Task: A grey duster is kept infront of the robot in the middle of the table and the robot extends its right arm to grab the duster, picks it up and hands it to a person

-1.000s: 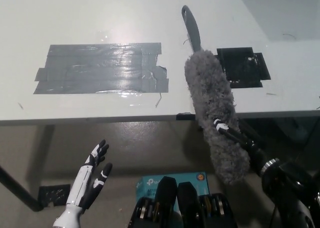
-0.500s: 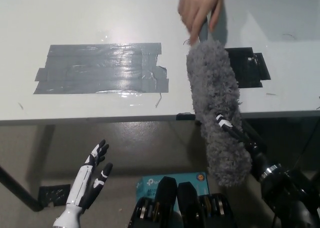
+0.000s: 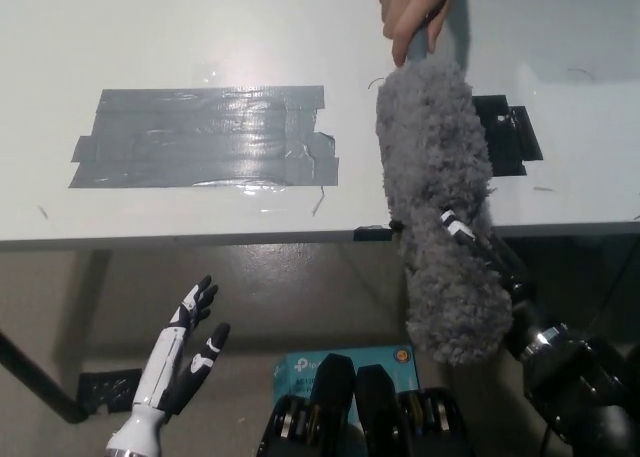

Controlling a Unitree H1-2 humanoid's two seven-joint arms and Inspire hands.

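white table bears grey tape; person's hand and right hand fingers grip duster; left hand open.

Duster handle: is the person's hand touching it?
Touching. In the head view the person's hand is wrapped around the handle at the top of the duster, fingers closed over it with no gap.
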